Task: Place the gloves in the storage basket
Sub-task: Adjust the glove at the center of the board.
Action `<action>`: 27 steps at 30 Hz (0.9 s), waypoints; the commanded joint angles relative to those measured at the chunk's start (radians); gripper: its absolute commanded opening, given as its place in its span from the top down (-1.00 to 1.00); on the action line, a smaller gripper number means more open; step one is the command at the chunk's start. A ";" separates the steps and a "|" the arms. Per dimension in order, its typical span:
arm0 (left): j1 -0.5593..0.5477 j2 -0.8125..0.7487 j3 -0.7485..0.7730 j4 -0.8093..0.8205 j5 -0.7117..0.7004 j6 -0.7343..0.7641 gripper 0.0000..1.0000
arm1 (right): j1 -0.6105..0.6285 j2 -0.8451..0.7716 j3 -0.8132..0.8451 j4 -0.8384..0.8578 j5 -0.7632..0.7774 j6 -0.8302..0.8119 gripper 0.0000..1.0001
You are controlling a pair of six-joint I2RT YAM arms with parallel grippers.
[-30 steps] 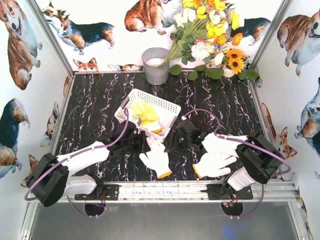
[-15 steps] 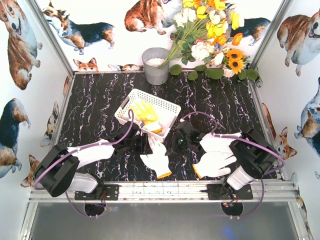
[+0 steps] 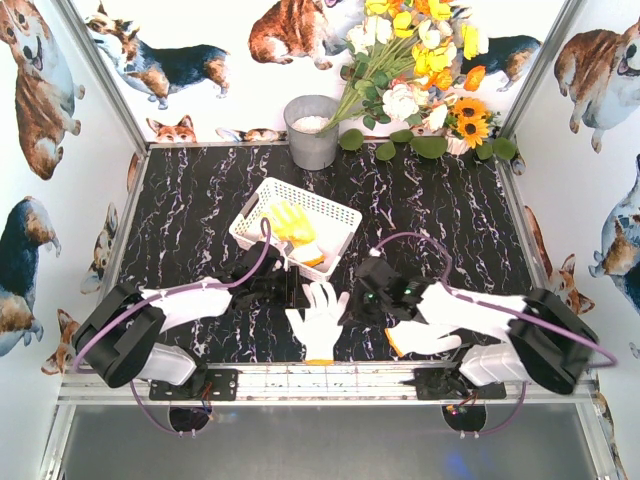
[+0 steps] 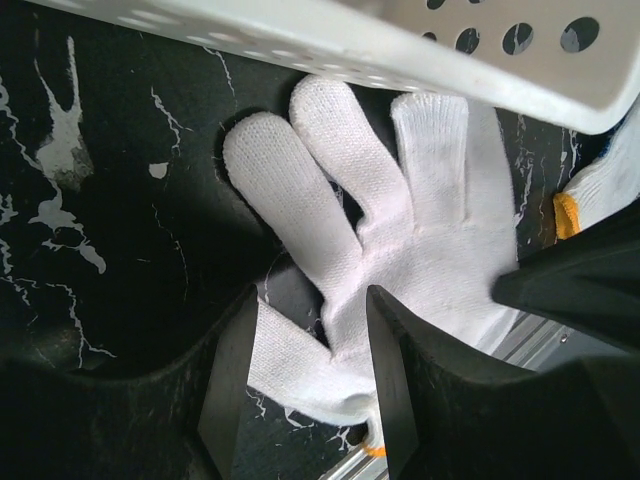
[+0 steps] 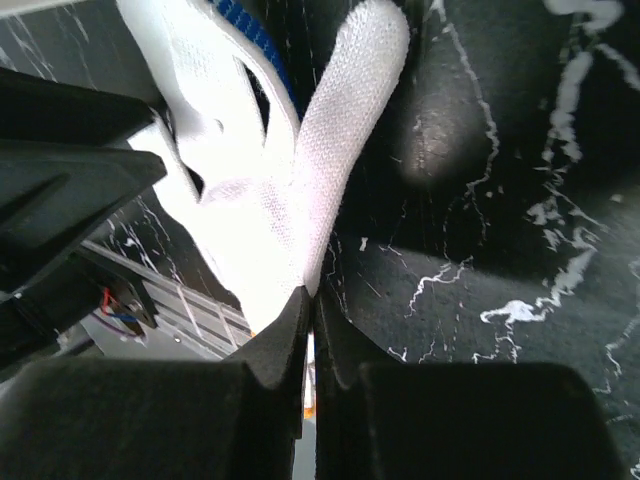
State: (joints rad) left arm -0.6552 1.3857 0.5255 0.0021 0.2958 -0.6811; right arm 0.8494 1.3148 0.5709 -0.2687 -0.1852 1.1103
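A white glove with an orange cuff (image 3: pixel 320 322) lies flat near the table's front edge, its fingers pointing toward the storage basket (image 3: pixel 262 190). My left gripper (image 3: pixel 297 292) is open, and the glove's thumb (image 4: pixel 300 360) lies between its fingers (image 4: pixel 228 390). On the glove's other side my right gripper (image 3: pixel 350 302) is shut on the glove's edge (image 5: pixel 330 190). A blue patch (image 5: pixel 245 22) shows at the top of the right wrist view. A second white glove (image 3: pixel 425 336) lies under the right arm. A yellow glove (image 3: pixel 290 224) rests in the basket.
A round grey metal bucket (image 3: pixel 312 130) stands behind the basket, next to a bunch of flowers (image 3: pixel 420 70) at the back right. The metal rail (image 3: pixel 330 378) runs along the near edge just below both gloves. The basket rim (image 4: pixel 350 40) hangs close above the left gripper.
My right gripper has shut on the white glove's edge and moved nearer. The glove has turned so its fingers point at the basket. The left arm has crept right.
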 commanded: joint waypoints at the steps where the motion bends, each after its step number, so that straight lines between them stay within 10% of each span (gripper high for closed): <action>1: 0.002 0.027 -0.007 -0.016 0.009 -0.002 0.14 | 0.000 -0.103 -0.051 -0.013 0.119 0.062 1.00; 10: 0.002 -0.013 0.014 -0.031 -0.064 0.004 0.08 | -0.038 0.028 0.020 0.019 0.066 -0.012 1.00; 17: 0.002 -0.206 0.088 -0.175 -0.193 0.063 -0.33 | -0.045 -0.043 0.141 -0.218 0.139 -0.122 0.11; 27: 0.193 -0.392 0.279 -0.504 -0.385 0.280 -0.95 | -0.179 -0.157 0.256 -0.749 0.521 -0.105 -0.35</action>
State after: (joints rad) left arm -0.5751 1.0176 0.7361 -0.3443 0.0044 -0.5388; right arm 0.7174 1.1885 0.8013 -0.7692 0.1200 0.9768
